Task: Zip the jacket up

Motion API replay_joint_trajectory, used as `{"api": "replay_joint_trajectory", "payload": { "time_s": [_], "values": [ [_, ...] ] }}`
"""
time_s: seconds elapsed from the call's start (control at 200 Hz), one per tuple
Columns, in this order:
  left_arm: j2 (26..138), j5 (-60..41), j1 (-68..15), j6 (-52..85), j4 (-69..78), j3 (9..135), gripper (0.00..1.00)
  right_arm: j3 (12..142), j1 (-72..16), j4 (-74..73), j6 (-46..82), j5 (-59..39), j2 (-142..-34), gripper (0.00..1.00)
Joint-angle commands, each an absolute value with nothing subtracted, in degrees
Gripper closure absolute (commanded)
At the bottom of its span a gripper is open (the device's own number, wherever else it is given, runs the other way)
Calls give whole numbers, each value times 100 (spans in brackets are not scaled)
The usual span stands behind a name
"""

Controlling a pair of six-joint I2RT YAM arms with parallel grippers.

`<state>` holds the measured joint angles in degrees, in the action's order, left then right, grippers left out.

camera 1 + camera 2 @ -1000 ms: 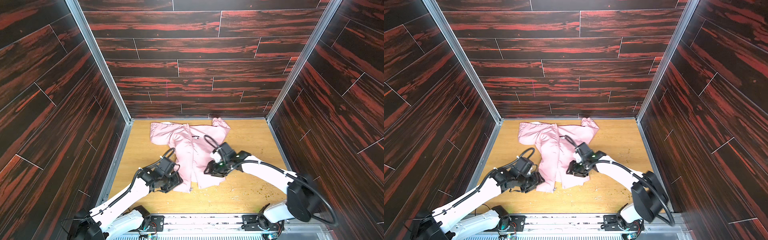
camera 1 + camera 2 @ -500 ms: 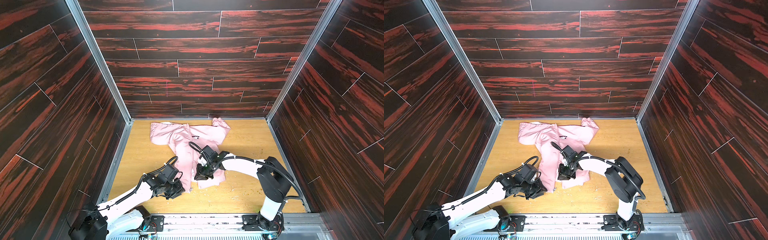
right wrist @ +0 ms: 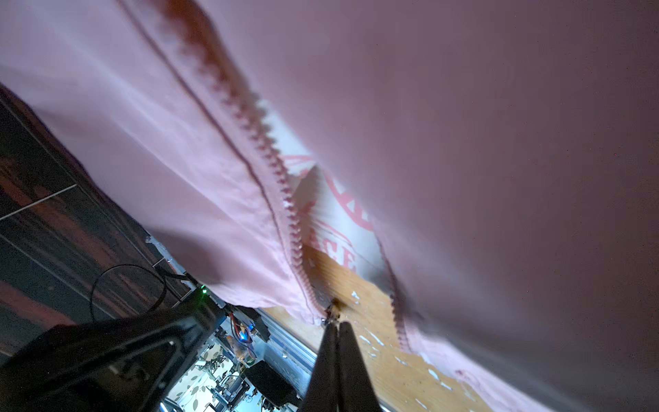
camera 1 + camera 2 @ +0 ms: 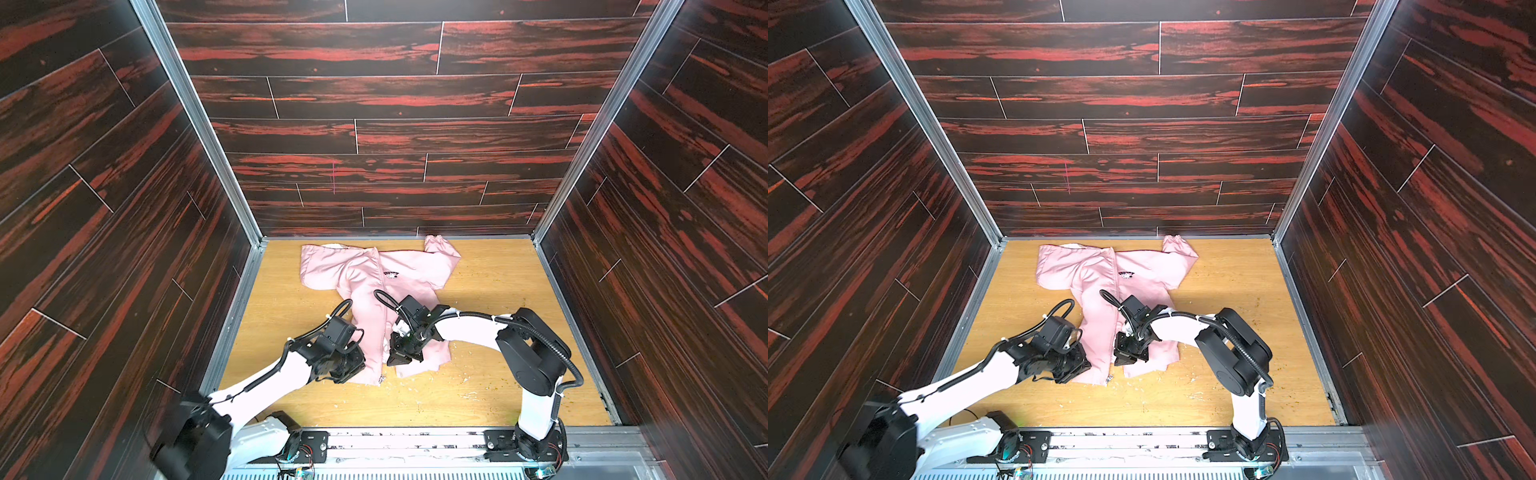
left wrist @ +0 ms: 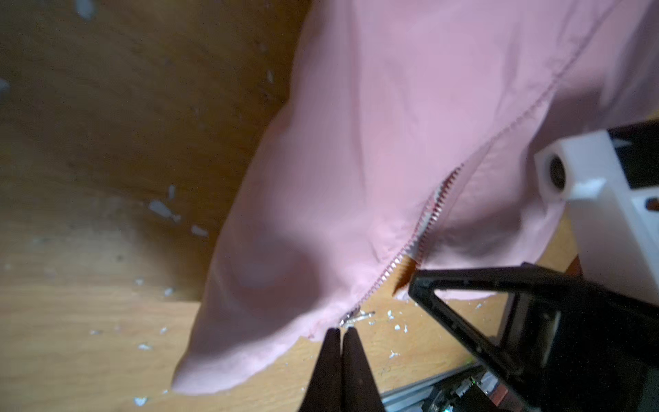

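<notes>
The light-pink jacket (image 4: 374, 274) (image 4: 1100, 270) lies flat on the wooden floor, collar toward the back wall. Its two front edges part near the hem, and the patterned lining (image 3: 331, 221) shows in the gap. The small metal zipper slider (image 4: 381, 379) (image 5: 349, 317) (image 3: 331, 310) sits at the hem on the left-hand panel. My left gripper (image 4: 359, 372) (image 5: 341, 330) is shut, tips at the hem just beside the slider. My right gripper (image 4: 394, 361) (image 3: 333, 323) is shut too, over the gap, tips right by the slider. I cannot tell whether either pinches anything.
Dark wood-pattern walls (image 4: 374, 124) close in the back and both sides. White flecks (image 4: 415, 386) litter the floor near the hem. A metal rail (image 4: 415, 440) with both arm bases runs along the front. The two grippers stand close together at the hem.
Both grippers have gone from open to shut. The right gripper moved left from the right-hand panel to the zipper gap. The left gripper lowered a little, staying near the hem.
</notes>
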<state>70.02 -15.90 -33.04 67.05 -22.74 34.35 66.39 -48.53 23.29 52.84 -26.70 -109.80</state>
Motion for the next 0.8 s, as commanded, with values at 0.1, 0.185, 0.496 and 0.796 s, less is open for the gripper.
{"api": "replay_joint_trajectory", "payload": {
  "time_s": [0.1,0.185,0.496,0.796],
  "values": [
    [7761,-1745,-3149,6441,-1819,3717,100,6548,-4897,2089,5247,-2917,-11393,96],
    [7809,-1743,-3137,6498,-1702,3695,100,6524,-4909,2027,5238,-2971,-11425,96],
    [8152,-1826,-3136,6853,-980,3169,100,6292,-5046,1806,5291,-3041,-11326,97],
    [8075,-1764,-3134,6891,-960,3025,100,6092,-5193,1653,5426,-3055,-10967,97]
  ]
}}
